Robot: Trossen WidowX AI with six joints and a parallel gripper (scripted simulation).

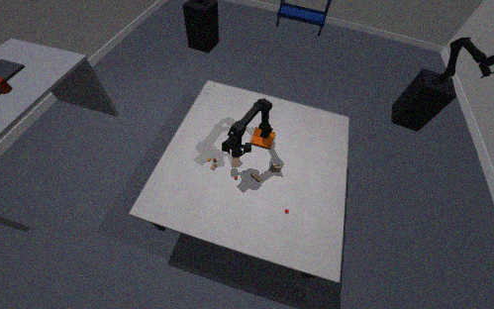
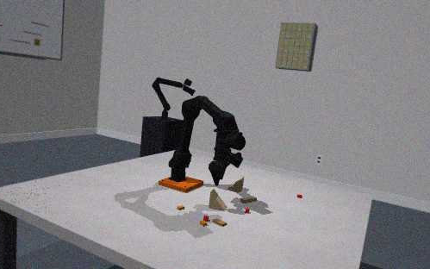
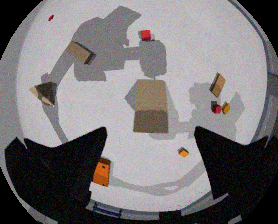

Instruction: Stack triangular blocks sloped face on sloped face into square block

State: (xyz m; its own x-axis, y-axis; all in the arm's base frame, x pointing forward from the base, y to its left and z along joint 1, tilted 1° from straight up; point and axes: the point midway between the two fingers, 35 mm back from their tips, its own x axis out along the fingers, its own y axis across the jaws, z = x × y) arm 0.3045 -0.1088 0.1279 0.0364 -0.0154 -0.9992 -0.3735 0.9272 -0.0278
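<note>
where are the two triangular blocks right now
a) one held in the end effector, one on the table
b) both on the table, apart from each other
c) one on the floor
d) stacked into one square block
b: the nearer triangular block and the farther triangular block each rest on the table with a gap between them, and the open end effector holds nothing.

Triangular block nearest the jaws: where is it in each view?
Top: triangular block mid-table, in front of the orange base plate.
Exterior: the nearer of two such blocks, below the open jaws.
Wrist: dead centre, just ahead of the jaws.
Shared landmark: the orange base plate.
</note>
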